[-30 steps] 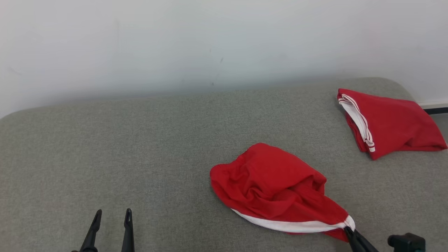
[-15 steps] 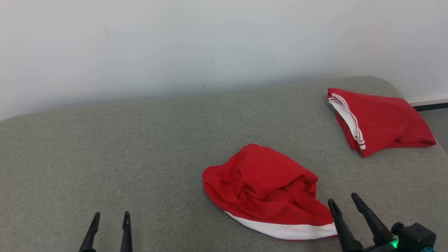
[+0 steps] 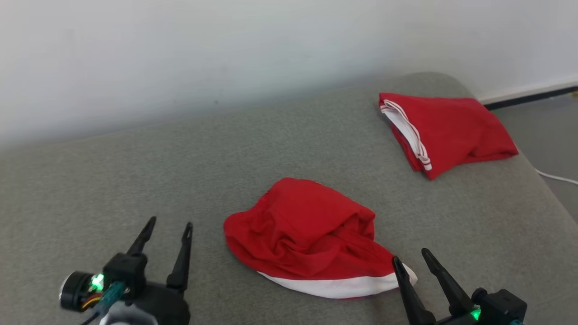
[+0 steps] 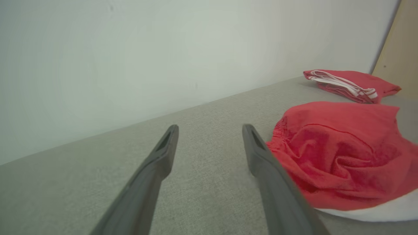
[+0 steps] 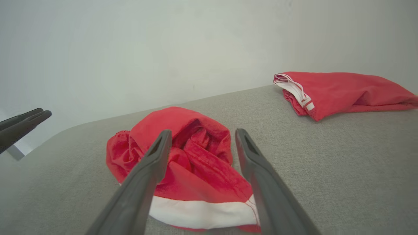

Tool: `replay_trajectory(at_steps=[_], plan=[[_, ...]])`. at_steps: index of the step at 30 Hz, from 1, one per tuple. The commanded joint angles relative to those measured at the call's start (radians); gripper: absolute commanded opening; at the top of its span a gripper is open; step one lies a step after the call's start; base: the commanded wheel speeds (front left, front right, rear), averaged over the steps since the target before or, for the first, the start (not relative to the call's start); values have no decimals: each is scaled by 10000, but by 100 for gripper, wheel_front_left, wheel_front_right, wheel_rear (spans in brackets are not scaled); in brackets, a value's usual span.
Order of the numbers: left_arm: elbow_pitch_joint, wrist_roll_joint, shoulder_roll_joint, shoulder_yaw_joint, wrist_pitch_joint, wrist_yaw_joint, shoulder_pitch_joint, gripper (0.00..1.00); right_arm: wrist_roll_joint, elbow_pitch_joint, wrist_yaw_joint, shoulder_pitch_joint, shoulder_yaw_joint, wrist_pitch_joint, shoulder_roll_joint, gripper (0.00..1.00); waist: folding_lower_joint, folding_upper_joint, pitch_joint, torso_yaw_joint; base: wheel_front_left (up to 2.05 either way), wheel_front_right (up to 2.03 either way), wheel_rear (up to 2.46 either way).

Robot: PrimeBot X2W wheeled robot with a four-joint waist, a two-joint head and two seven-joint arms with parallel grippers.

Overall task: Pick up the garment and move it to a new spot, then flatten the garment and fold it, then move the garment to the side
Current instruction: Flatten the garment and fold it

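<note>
Lying between left end effector (image 3: 170,221) and right end effector (image 3: 411,255), both spread wide, empty: crumpled red-and-white fabric garment (image 3: 307,230).

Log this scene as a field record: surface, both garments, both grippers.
surface: grey upholstered cushion
crumpled garment: red with a white band, bunched in a heap near the middle
folded garment: red with white trim, lying at the far right corner
left gripper: open, empty, left of the heap and apart from it
right gripper: open, empty, at the heap's white-banded end
</note>
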Motion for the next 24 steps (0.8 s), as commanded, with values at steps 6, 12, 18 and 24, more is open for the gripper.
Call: replay_trajectory(at_steps=[6,12,18,24], plan=[[1248,-419,137,-949,75,-56,-1234,100,-108,129,-27,-381,53,-77,221,100,-1,0,794,-987,0,0,0],[2881,-1095,534,-2333,233,-55,-2240,100,-124,182,-27,-570,-3,-90,368,100,-1,0,1006,-1399,0,0,0],[4220,-1912,599,-3002,411,-58,-2822,45,-208,178,-27,-525,-160,-89,460,100,-1,0,926,-1454,0,0,0],[5115,-2413,404,-3220,-61,-38,-3180,0,-272,51,-27,-517,-201,-88,411,100,-1,0,696,-1106,0,0,0]])
